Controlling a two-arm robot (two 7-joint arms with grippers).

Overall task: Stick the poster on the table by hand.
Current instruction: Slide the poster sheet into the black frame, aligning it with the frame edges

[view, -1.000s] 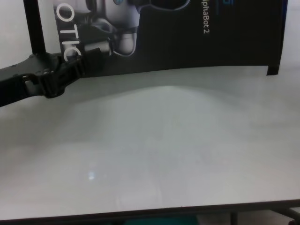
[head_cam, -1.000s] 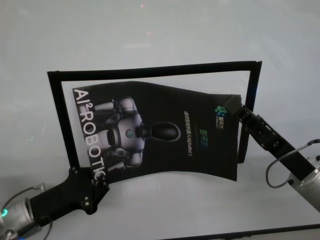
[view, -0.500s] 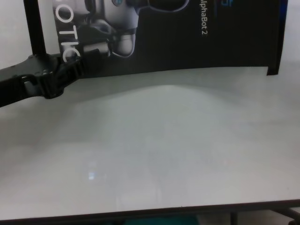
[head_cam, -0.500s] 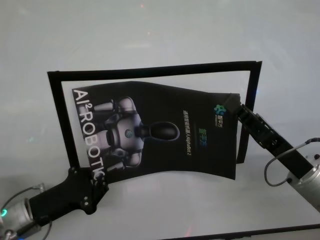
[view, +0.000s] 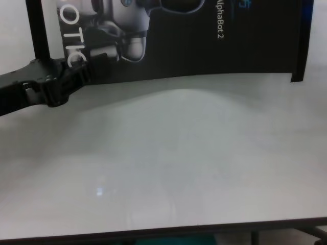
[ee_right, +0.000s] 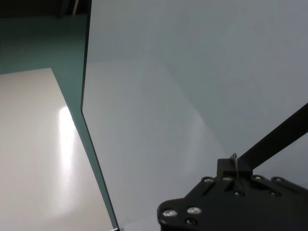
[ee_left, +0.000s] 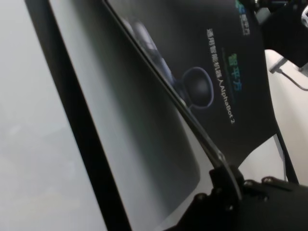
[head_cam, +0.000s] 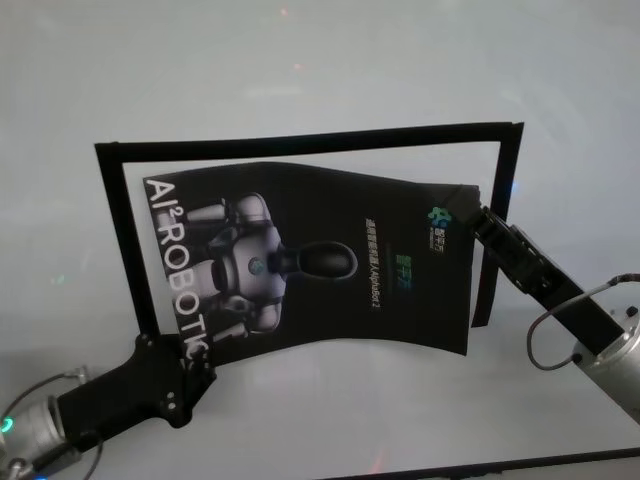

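So over that last second the poster [head_cam: 330, 265] had drifted a bit toward the left and away from me, sliding further inside the black tape frame [head_cam: 310, 140] marked on the table [head_cam: 320, 60]. The right edge had pulled clear of the frame's right strip, which I read as us lining it up before pressing it down, not sticking it yet.

I had the left gripper [head_cam: 190, 355] pinched shut on the poster's near left corner, right by the big white letters. The right gripper [head_cam: 478, 222] was clamped on the far right corner near the small logo. From the left wrist view the sheet's edge ran straight into the fingers [ee_left: 224, 171], so that hold looked solid.

The poster itself was glossy black with the grey-white robot in the middle and "AlphaBot 2" text beside it. It wasn't flat: the near edge bowed up in the middle between the two grips, with a soft shadow on the table beneath it. My guess was it needed stretching taut first, or it'd wrinkle.
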